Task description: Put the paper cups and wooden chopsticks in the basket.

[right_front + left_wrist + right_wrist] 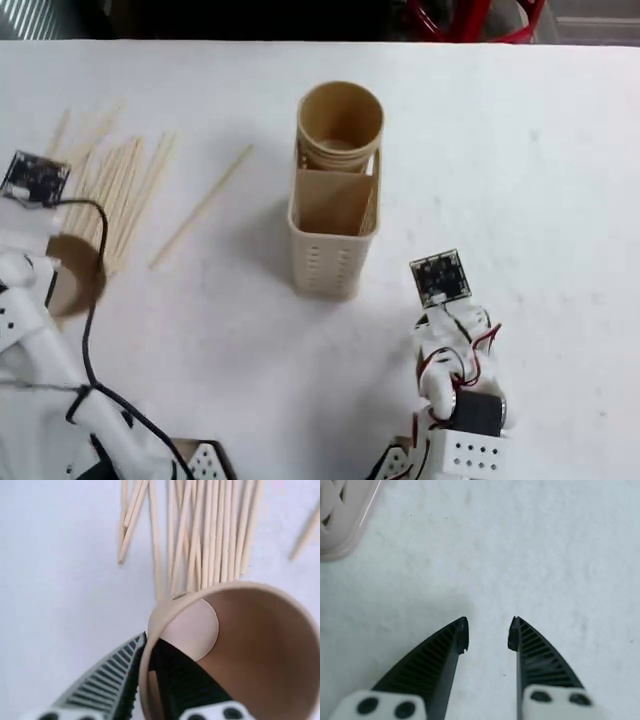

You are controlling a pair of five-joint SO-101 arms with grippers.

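Currently, your left gripper (pixel 148 647) is closed down on the wall of a paper cup (pixel 260 645), with one finger outside the rim and the other inside. The cup is tipped, its mouth facing the wrist camera. In the high view it sits at the near end of the wooden chopsticks (pixel 115 190), which lie fanned out on the left side of the table (pixel 520 150). You cannot tell whether the cup touches the table. A single chopstick (pixel 200 206) lies apart from the pile, between it and the basket (pixel 333 235). The basket stands upright mid-table with a stack of cups (pixel 340 125) nested in its far compartment. Your right gripper (pixel 488 632) is partly open and holds nothing. It is over bare table near the basket's corner.
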